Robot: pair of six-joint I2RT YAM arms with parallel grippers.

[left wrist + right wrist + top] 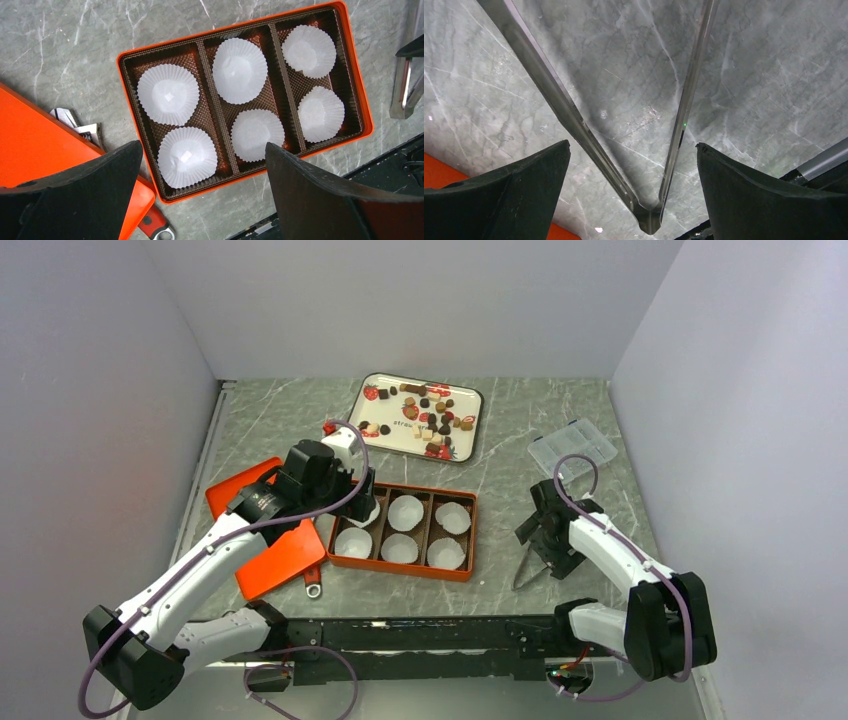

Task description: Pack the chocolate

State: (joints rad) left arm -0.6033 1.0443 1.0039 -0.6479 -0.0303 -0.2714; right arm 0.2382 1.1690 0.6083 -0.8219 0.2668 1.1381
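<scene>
The left gripper (201, 150) hovers with fingers spread wide and empty over the orange box (357, 80), whose six paper cups (239, 70) sit directly below it. The chocolates (432, 420) lie on the white tray (392, 440) well beyond it. The right gripper (633, 147), fingers also apart, hangs above steel tongs (564, 107) lying between them

Chocolate (430, 415) on far tray (395, 435): pieces too small to count, though square and round ones show, tray print only partly readable. Left gripper (360, 498) hides most of the far-left paper cup (372, 512) in the box (470, 535). Tongs (574, 120): both arm ends cut off by the right wrist view's top edge. Orange lid (285, 560) partly under left arm.
</scene>
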